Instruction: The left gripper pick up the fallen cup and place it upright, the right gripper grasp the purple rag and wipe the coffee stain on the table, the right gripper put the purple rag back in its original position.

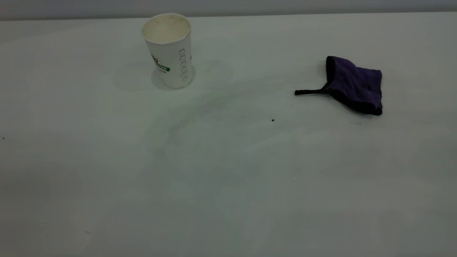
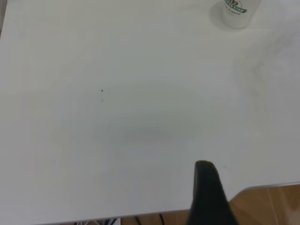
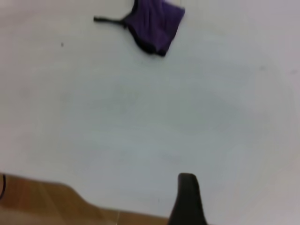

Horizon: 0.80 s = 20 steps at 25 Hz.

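The cup (image 1: 167, 50) stands upright on the table (image 1: 228, 178) at the back left, its cream inside showing; its base also shows in the left wrist view (image 2: 238, 11). The purple rag (image 1: 357, 85) lies crumpled at the right, its black strap pointing left; it also shows in the right wrist view (image 3: 157, 21). No coffee stain shows, only faint smears (image 1: 200, 107) near the middle. Neither gripper is in the exterior view. A black tip of my left gripper (image 2: 206, 187) hangs over the table's near edge, far from the cup. A black tip of my right gripper (image 3: 187, 197) hangs likewise, far from the rag.
A tiny black speck (image 1: 273, 120) lies left of the rag. The table's near edge and the wooden floor (image 2: 267, 206) show in the left wrist view, and the floor also shows in the right wrist view (image 3: 37, 197). A grey wall runs behind the table.
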Each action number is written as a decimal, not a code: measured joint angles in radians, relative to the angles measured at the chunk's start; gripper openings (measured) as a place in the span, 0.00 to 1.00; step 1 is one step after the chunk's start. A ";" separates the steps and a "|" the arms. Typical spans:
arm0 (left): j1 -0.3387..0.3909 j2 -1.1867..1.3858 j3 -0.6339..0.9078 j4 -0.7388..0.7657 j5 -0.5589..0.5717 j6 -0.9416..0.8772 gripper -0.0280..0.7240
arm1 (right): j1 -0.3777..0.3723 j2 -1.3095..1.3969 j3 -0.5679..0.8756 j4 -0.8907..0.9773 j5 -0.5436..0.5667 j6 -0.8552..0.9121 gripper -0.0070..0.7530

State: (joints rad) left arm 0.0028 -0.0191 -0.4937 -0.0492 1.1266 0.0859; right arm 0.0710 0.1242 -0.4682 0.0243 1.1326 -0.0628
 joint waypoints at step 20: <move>0.000 0.000 0.000 0.000 0.000 0.000 0.76 | -0.039 -0.140 0.000 0.000 0.006 0.008 0.78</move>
State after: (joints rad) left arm 0.0028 -0.0191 -0.4937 -0.0492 1.1266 0.0859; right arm 0.0317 -0.0159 -0.4682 0.0243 1.1386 -0.0552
